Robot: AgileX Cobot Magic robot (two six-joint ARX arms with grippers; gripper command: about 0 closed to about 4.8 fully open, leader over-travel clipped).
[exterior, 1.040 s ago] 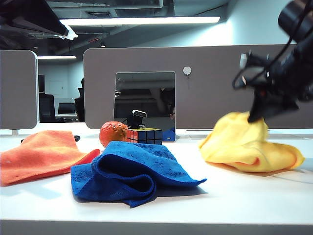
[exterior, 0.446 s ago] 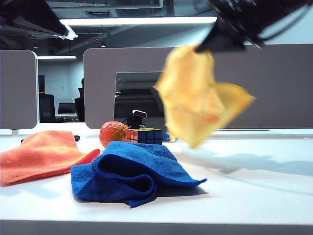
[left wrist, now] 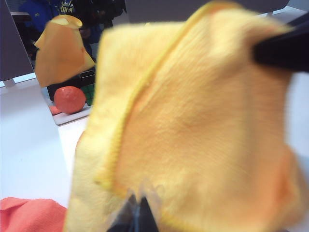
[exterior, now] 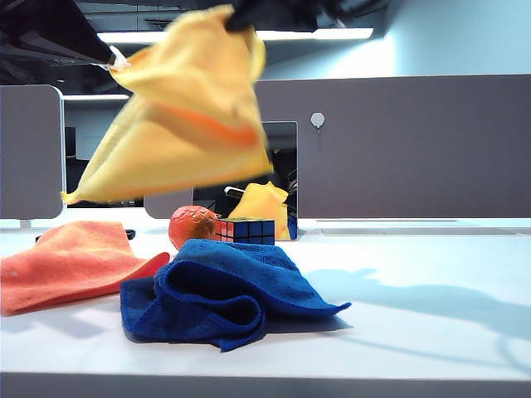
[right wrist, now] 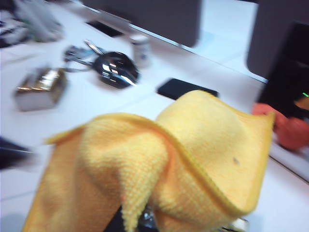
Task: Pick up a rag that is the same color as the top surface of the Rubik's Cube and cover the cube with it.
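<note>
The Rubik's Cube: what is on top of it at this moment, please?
Nothing rests on the Rubik's Cube; its yellow top is uncovered. The rag hangs high in the air, gripped by the right gripper. The blue cloth hides the cube's base.

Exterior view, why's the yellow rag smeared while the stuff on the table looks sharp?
Exterior view: the yellow rag is motion-blurred, hanging from the shut right claw at the top edge, while the blue cloth and Rubik's Cube lie crisp. Left wrist view: the rag fills the frame, soft. Right wrist view: the background streaks.
</note>
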